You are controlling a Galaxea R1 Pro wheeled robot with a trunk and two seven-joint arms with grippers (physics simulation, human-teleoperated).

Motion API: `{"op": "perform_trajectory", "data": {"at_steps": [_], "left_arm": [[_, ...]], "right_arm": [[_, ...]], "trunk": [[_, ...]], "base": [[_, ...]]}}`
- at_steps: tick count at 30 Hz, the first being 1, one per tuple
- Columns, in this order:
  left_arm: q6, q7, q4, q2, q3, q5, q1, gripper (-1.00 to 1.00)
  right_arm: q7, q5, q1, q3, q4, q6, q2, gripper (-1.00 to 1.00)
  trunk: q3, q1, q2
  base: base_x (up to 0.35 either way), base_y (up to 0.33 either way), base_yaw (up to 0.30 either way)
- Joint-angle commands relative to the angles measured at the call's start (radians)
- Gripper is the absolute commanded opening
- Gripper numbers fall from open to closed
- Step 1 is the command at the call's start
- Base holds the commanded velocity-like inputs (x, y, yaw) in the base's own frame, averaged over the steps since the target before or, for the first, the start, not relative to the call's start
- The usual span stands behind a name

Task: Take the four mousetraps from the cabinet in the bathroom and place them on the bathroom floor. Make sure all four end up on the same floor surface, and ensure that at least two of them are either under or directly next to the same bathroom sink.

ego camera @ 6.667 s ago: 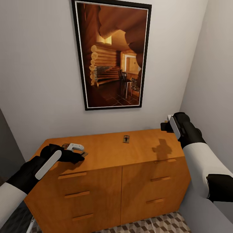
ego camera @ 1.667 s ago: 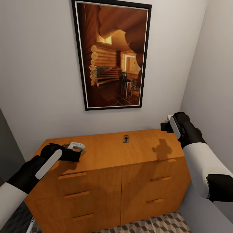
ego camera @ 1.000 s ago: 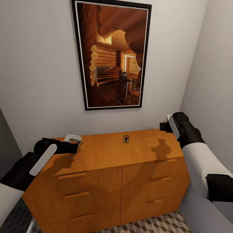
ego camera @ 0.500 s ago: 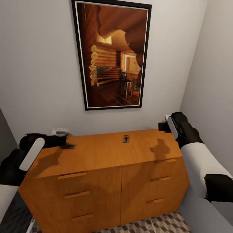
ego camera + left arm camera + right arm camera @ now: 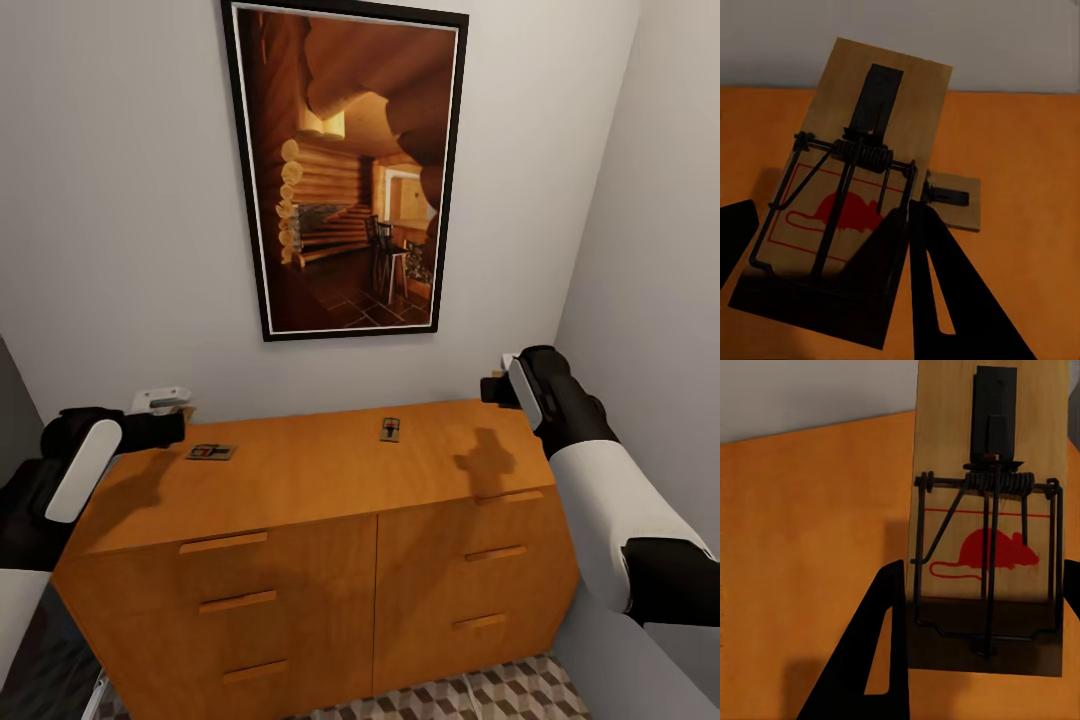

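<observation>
Mousetrap (image 5: 847, 195) clamped in left pincer (image 5: 160, 400); another mousetrap (image 5: 990, 532) in right pincer (image 5: 497, 385).

Framed picture (image 5: 345, 170) on pale wall (image 5: 120, 220), black frame, shows log cabin interior with stairs and chairs. Second grey wall (image 5: 660, 230) at right meets it in corner.

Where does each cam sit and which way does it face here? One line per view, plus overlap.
Head view: from the head, looking down at the orange-brown wooden cabinet and framed picture; both arms, left gripper, right gripper.
Left wrist view: along dark fingers at a held tan wooden mousetrap; a smaller trap lies beyond.
Right wrist view: along dark fingers at a second held mousetrap.
Shared: cabinet top, wall.
</observation>
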Motion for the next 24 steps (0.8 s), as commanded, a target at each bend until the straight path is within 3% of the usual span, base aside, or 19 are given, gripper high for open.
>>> {"op": "perform_trajectory", "data": {"at_steps": [1,8,24], "left_arm": [[0.002,0.009,-0.003,0.002,-0.003,0.01,-0.001,-1.0],[0.002,0.01,-0.019,0.003,-0.004,0.02,-0.001,-1.0],[0.002,0.01,-0.023,-0.001,-0.006,0.036,-0.001,-1.0]], "right_arm": [[-0.007,-0.008,-0.001,0.001,-0.001,0.003,0.0,-1.0],[-0.007,-0.007,-0.001,0.001,-0.003,0.003,0.0,-1.0],[0.0,-0.008,-0.001,0.001,-0.003,0.003,0.007,-1.0]], "trunk": [[-0.001,0.0,-0.001],[-0.001,0.0,-0.001],[-0.001,0.0,-0.001]], "base": [[-0.029,0.0,0.0],[-0.2,0.0,0.0],[-0.336,0.0,0.0]]}}
